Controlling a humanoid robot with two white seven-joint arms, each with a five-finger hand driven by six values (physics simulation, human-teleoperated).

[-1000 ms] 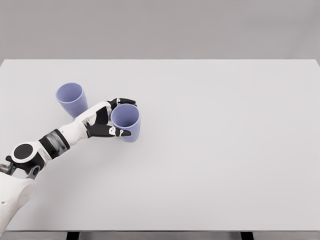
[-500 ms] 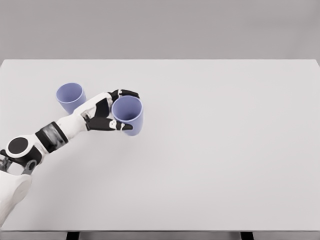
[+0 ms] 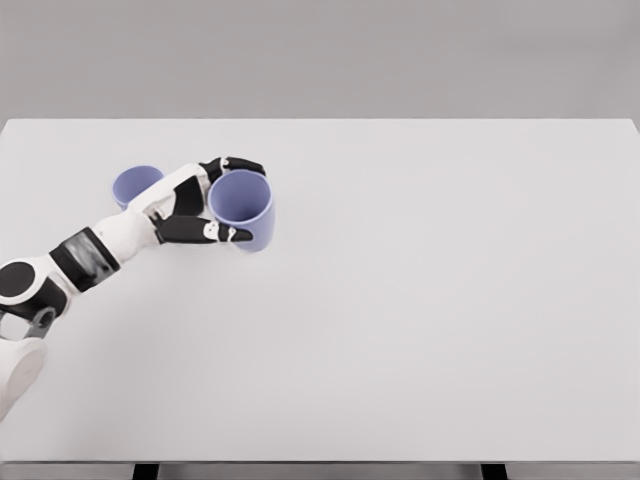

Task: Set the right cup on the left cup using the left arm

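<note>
So the right cup [image 3: 242,208], the periwinkle one, is in my left hand [image 3: 195,212] right now, mouth facing up toward the head camera so I can see down into it. The hand is wrapped around the cup's side: the black-tipped fingers [image 3: 243,164] curl over the far side of the rim, and the thumb [image 3: 222,234] presses along the near side, so it's a proper closed grip on the cup, not just a touch. I can't tell for sure from this 1 view whether the cup's base is clear of the table [image 3: 430,300] or not, the angle doesn't give it away.

The left cup [image 3: 133,183] is just behind the wrist, on the far-left side of the hand. It's the same periwinkle colour, standing upright with the mouth open, and my hand and forearm cover its right edge. The 2 cups are apart, with the back of my hand sitting between them.

The left arm [image 3: 75,262] comes in from the lower left corner, white shells with a dark band at the forearm and a black round joint at the elbow.
</note>
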